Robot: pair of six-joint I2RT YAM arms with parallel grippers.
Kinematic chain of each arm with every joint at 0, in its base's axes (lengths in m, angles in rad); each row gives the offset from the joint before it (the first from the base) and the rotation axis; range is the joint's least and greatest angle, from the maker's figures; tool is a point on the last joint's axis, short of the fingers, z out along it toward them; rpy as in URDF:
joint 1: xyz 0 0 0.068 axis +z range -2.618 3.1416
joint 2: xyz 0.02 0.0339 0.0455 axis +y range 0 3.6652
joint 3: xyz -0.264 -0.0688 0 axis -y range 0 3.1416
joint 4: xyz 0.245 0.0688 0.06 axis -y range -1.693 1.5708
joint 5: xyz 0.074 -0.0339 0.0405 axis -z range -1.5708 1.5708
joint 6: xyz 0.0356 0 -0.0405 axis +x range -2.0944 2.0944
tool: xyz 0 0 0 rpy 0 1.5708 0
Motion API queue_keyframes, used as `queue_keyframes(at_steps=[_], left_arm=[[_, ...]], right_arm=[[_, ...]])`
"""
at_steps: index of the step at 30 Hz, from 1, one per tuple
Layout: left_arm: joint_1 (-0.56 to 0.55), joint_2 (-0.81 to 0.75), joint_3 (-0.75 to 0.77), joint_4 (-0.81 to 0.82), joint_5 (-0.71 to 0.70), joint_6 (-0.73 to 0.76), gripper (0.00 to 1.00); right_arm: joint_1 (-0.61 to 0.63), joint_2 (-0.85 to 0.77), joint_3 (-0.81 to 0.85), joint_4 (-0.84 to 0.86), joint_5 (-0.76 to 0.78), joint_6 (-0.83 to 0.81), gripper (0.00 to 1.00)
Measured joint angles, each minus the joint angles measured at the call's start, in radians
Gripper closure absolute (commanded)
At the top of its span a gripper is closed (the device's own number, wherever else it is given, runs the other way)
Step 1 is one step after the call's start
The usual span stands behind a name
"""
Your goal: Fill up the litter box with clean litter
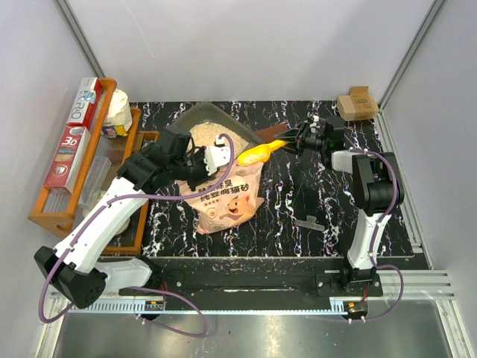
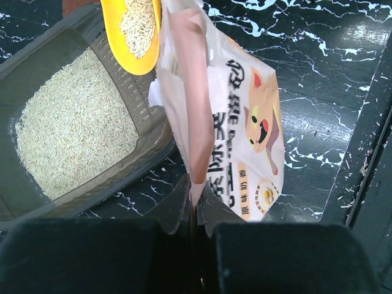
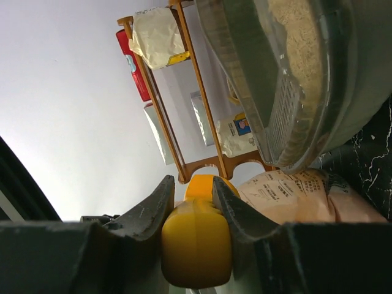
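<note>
The right tool (image 3: 193, 187) is clamped on the handle of the yellow scoop (image 1: 257, 153). The scoop's long axis runs leftward in the top view toward the litter box (image 1: 195, 115), at upper centre of the marbled surface (image 1: 298, 201). Its loaded bowl hangs at the box's right wall. The left tool (image 2: 195, 190) pinches the edge of the pink litter bag (image 2: 245, 122). Clean litter (image 2: 73, 128) covers part of the box floor. Tipping probably needs the bowl carried further left.
</note>
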State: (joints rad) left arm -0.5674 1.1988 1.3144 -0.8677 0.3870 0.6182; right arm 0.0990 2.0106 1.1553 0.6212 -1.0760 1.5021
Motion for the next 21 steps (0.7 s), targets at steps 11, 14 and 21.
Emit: queue_keyframes(at_steps=[11,14,21], left_arm=[[0.000,-0.026,0.000,-0.045,-0.008,0.037,1.00],[0.000,-0.034,0.000,-0.062,-0.008,0.039,1.00],[0.000,-0.056,-0.001,-0.085,-0.007,0.039,1.00]], right_arm=[[0.008,0.053,0.172,0.027,0.126,-0.052,1.00],[0.020,0.074,0.265,-0.004,0.195,-0.119,1.00],[0.106,0.143,0.516,-0.223,0.381,-0.379,1.00]])
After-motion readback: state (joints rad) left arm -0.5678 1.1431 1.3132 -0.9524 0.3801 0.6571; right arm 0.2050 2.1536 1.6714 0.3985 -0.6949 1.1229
